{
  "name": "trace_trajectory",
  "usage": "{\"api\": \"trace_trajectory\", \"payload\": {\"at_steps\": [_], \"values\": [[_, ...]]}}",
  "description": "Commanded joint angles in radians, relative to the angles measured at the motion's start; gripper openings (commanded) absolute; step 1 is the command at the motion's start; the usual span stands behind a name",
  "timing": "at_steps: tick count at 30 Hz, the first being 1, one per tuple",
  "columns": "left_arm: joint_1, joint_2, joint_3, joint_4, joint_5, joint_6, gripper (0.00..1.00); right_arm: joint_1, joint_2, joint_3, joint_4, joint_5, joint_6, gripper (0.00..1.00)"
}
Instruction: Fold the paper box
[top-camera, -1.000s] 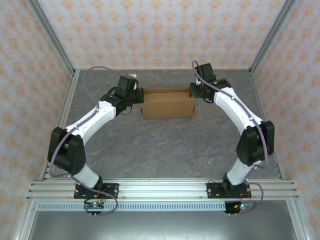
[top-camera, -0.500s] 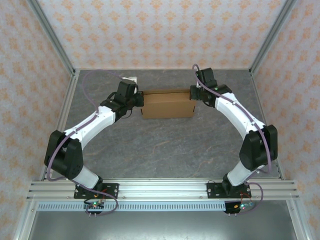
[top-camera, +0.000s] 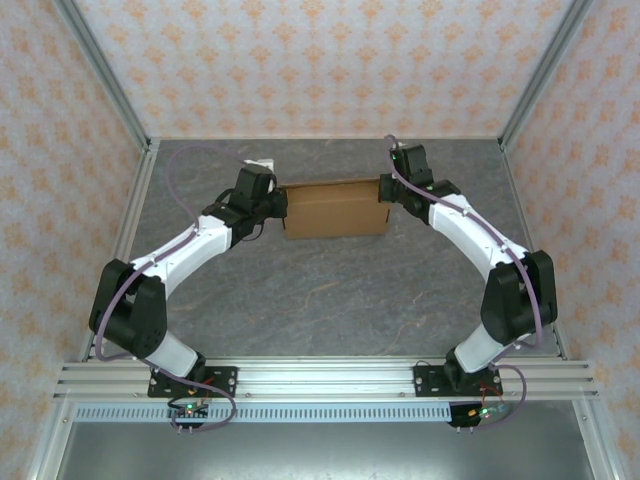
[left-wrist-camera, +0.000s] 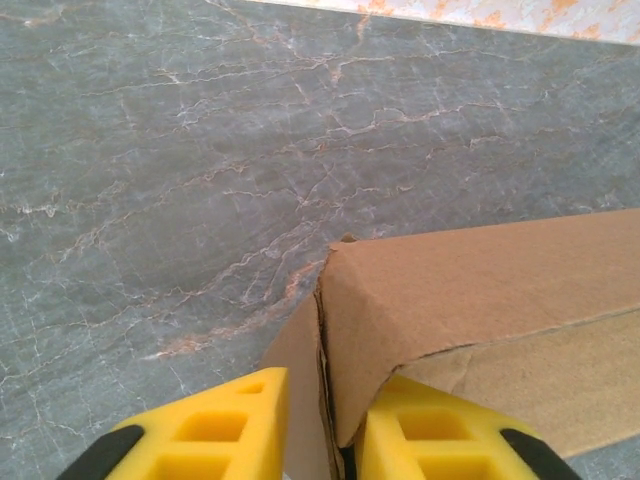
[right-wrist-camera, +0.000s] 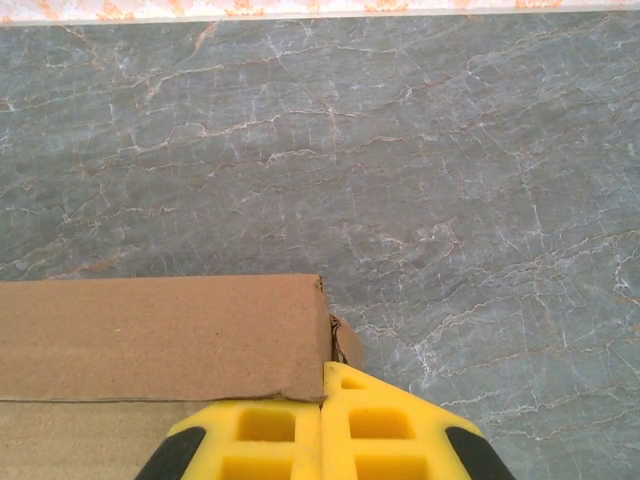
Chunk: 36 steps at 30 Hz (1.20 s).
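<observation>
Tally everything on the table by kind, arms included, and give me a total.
Paper box: 1
Robot arms (left arm, right arm): 2
Total: 3
</observation>
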Motion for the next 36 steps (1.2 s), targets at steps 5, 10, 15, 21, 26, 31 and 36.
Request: {"api": "trace_trajectory", "payload": {"at_steps": [5,10,15,21,26,31,36], "values": [[0.002,-0.06,-0.036,-0.171,0.016,0.002,0.39,0.005,-0.017,-0.06,-0.076,0.04,-0.008,0.0],[0.002,-0.112,-0.046,-0.202,0.049,0.01,0.46,0.005,-0.039,-0.088,-0.045,0.048,0.012,0.0],[0.002,-0.165,-0.065,-0.225,0.1,0.026,0.49,0.008,-0.039,-0.091,-0.037,0.056,0.036,0.0],[0.021,-0.212,-0.075,-0.223,0.214,0.013,0.53,0.023,-0.038,-0.086,-0.033,0.075,0.042,0.0],[0.129,-0.25,-0.071,-0.136,0.397,-0.141,0.6,0.024,-0.056,-0.098,-0.022,0.083,0.035,0.0],[0.19,-0.174,0.037,-0.134,0.446,-0.242,0.69,0.025,-0.055,-0.099,-0.016,0.082,0.027,0.0],[0.244,-0.042,0.121,-0.066,0.529,-0.346,0.74,0.025,-0.052,-0.099,-0.011,0.076,0.026,0.0]]}}
